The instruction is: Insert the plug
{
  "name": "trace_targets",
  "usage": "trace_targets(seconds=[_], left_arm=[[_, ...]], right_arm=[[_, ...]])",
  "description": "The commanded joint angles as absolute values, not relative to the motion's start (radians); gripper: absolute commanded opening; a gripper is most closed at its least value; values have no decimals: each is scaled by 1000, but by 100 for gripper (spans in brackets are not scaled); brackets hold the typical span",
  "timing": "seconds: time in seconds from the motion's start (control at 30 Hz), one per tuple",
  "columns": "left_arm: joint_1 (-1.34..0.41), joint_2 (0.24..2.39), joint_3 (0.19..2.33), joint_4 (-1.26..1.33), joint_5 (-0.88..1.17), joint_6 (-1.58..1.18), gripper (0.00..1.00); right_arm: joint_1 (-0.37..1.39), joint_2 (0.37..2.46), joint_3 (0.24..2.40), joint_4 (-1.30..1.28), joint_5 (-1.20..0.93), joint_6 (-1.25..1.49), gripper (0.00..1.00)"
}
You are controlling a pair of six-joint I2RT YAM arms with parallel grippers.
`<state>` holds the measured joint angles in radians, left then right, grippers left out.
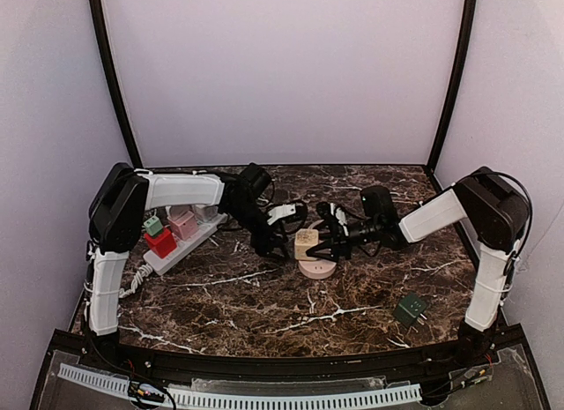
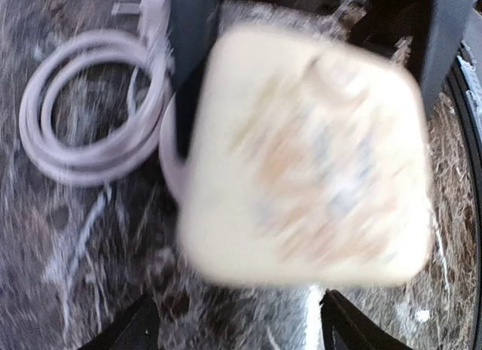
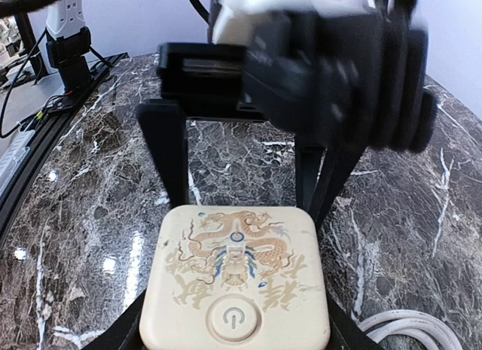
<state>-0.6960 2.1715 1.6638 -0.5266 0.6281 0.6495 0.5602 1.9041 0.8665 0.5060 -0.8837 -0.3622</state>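
Plug (image 1: 411,309), green — only overhead view shows it

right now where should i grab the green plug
The green plug: take its boxy body from straight above, jaws across the flat sides. It lies flat on the table with prongs sticking out toward the near right, so avoid that end.

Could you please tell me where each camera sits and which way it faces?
Top external: above and behind the bases, looking down on the table; both arms show, left hand and right hand flanking the cream block.
Left wrist: on the left arm, looking down at the blurred block and a coiled cable; own fingertips at bottom.
Right wrist: on the right arm, facing over the block toward the left hand; own fingertips at bottom.
All three show the block.
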Motion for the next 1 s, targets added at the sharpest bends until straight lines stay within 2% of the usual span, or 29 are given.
trace_targets(seconds=[0.0,0.17,0.3,0.47,0.6,0.77,0.97], left_arm=[[-631,2138,1674,-692,577,658,76],[-611,1960,1505,-530,652,736,80],[-612,1849,1296,-234,815,705,80],[-621,1879,1121,234,904,521,80],[-631,1927,1051,472,891,416,77],[-635,1980,1017,631,876,337,76],[-654,2019,1025,625,872,333,76]], right_arm=[[562,1937,875,234,-799,-414,0],[562,1907,867,226,-815,-447,0],[543,1900,849,290,-904,-444,0],[525,1904,818,418,-1016,-420,0],[527,1873,830,400,-1010,-418,0],[535,1833,855,334,-973,-457,0],[535,1858,886,304,-1016,-483,0]])
